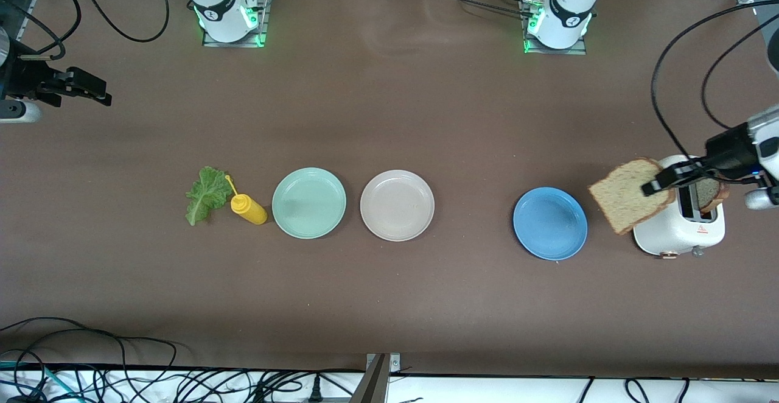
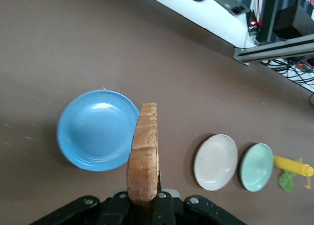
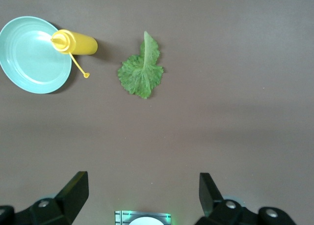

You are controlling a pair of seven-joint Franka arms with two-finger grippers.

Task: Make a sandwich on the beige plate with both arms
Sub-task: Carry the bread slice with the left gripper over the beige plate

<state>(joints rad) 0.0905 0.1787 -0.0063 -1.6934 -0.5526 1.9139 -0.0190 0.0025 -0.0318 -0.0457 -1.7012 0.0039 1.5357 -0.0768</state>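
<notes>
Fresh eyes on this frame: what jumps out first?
The left tool holds a toast slice in the air over the white toaster, where a second slice sits in a slot. Three plates line the table: mint-green plate, beige plate, blue plate. The right tool waits open above bare table.

A wide brown counter [image 1: 389, 117] with a matte top fills nearly the whole scene, lit evenly with a faint pale sheen near its upper middle. Along its edge nearest the front camera runs a white strip [image 1: 182, 388] strewn with tangled black cables [image 1: 91, 354].
</notes>
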